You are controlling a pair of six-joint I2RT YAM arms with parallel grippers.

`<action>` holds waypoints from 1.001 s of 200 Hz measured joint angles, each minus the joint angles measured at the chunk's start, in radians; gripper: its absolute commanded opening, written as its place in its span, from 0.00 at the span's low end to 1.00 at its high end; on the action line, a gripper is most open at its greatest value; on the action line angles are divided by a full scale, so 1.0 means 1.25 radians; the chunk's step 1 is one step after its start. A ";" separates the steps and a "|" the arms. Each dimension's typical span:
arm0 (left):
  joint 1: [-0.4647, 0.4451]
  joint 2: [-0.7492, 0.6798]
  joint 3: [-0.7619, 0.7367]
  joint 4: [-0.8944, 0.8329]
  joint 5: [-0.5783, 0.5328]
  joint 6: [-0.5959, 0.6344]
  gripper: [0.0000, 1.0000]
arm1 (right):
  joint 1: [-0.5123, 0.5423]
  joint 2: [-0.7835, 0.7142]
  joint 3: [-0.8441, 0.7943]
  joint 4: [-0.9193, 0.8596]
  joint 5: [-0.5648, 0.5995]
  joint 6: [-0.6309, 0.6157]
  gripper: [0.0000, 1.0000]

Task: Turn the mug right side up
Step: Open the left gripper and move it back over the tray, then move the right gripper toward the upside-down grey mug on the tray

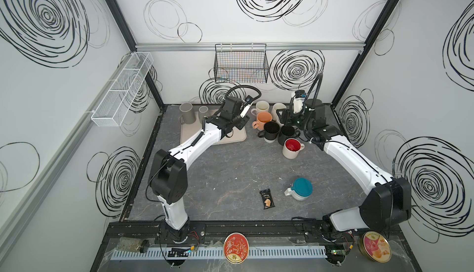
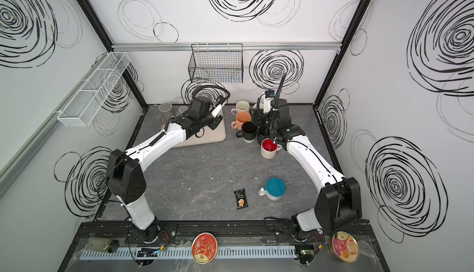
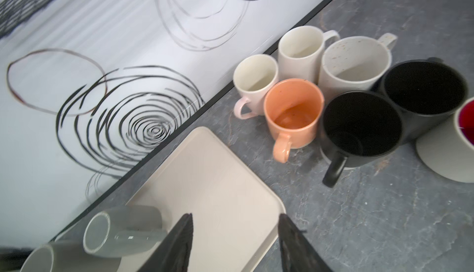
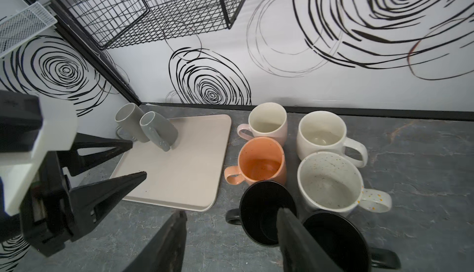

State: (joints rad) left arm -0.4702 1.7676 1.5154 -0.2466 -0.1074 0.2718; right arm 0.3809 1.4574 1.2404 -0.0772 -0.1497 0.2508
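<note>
A: OK, which step r we on?

B: Reach phase, I'd say. Two grey cylindrical ceramic mugs (image 4: 159, 129) sit on the beige rectangular plastic tray (image 4: 179, 178), at its far-left corner. They look base-up and stand v. close together; can't tell if touching.

A: Grippers?

B: Both empty. The left gripper (image 3: 234, 216) hovers over the tray's right side, jaws apart, nothing btwn. The right gripper (image 4: 232, 211) hangs just right of the tray, above a matte black mug (image 4: 259, 218), jaws apart too.

A: Other mugs?

B: That black one, an orange glazed mug (image 4: 261, 166) etc. stand mouth-up just right of the tray. Prob. done.

A: Next?

B: Left arm shd swing to the tray's far-left corner, straddle one grey mug's wall, close and lift clear. Then roll the wrist half a turn and set it mouth-up. Tight by its neighbour, so approach from the tray's centre.
</note>
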 measured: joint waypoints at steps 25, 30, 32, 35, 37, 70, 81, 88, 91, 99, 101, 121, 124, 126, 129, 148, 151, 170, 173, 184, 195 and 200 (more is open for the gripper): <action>0.061 -0.049 -0.073 0.015 0.003 -0.049 0.59 | 0.030 0.050 0.030 0.003 0.001 0.003 0.60; 0.077 -0.058 -0.089 0.017 0.003 -0.062 0.59 | 0.035 0.061 0.037 0.004 0.001 0.005 0.60; 0.083 -0.062 -0.094 0.019 0.003 -0.066 0.59 | 0.038 0.066 0.040 0.004 0.001 0.006 0.60; 0.090 -0.065 -0.103 0.022 0.002 -0.073 0.59 | 0.041 0.073 0.045 0.004 0.000 0.006 0.60; 0.095 -0.069 -0.108 0.023 0.002 -0.078 0.59 | 0.043 0.078 0.047 0.005 0.000 0.006 0.60; 0.197 -0.089 -0.162 0.026 -0.011 -0.180 0.62 | 0.073 0.156 0.100 0.006 -0.010 0.014 0.60; 0.234 -0.089 -0.165 0.014 -0.022 -0.219 0.63 | 0.081 0.181 0.117 0.010 -0.013 0.015 0.60; 0.256 -0.088 -0.167 0.008 -0.027 -0.242 0.63 | 0.086 0.195 0.125 0.011 -0.015 0.015 0.60; 0.266 -0.087 -0.167 0.007 -0.031 -0.254 0.63 | 0.088 0.201 0.127 0.012 -0.015 0.015 0.60; 0.286 -0.085 -0.167 0.006 -0.038 -0.278 0.64 | 0.094 0.221 0.138 0.013 -0.020 0.015 0.60; 0.291 -0.084 -0.167 0.007 -0.039 -0.283 0.64 | 0.095 0.224 0.140 0.013 -0.021 0.015 0.60; 0.321 -0.068 -0.167 0.006 -0.056 -0.336 0.64 | 0.107 0.273 0.170 0.014 -0.031 0.018 0.60; 0.322 -0.064 -0.166 0.006 -0.060 -0.344 0.64 | 0.108 0.279 0.174 0.014 -0.032 0.018 0.59; 0.323 -0.061 -0.166 0.006 -0.062 -0.349 0.64 | 0.109 0.285 0.177 0.014 -0.034 0.018 0.60; 0.323 -0.057 -0.164 0.005 -0.063 -0.354 0.64 | 0.111 0.291 0.180 0.014 -0.035 0.018 0.59; 0.323 -0.014 -0.141 -0.011 -0.075 -0.393 0.64 | 0.119 0.330 0.202 0.013 -0.048 0.020 0.59; 0.322 -0.007 -0.136 -0.014 -0.076 -0.399 0.64 | 0.119 0.336 0.206 0.013 -0.050 0.021 0.60; 0.319 0.044 -0.096 -0.023 -0.077 -0.432 0.64 | 0.124 0.369 0.231 0.010 -0.061 0.021 0.59; 0.318 0.051 -0.091 -0.025 -0.077 -0.436 0.64 | 0.125 0.373 0.234 0.010 -0.062 0.021 0.59; 0.315 0.076 -0.066 -0.030 -0.076 -0.451 0.64 | 0.128 0.387 0.246 0.009 -0.068 0.021 0.59; 0.314 0.102 -0.042 -0.031 -0.074 -0.464 0.64 | 0.131 0.404 0.261 0.008 -0.069 0.020 0.59; 0.313 0.111 -0.032 -0.032 -0.073 -0.469 0.64 | 0.132 0.410 0.267 0.007 -0.068 0.020 0.59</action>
State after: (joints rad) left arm -0.0788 1.9068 1.4750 -0.2871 -0.1982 -0.3149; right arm 0.5461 1.9705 1.5742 -0.0681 -0.2352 0.2760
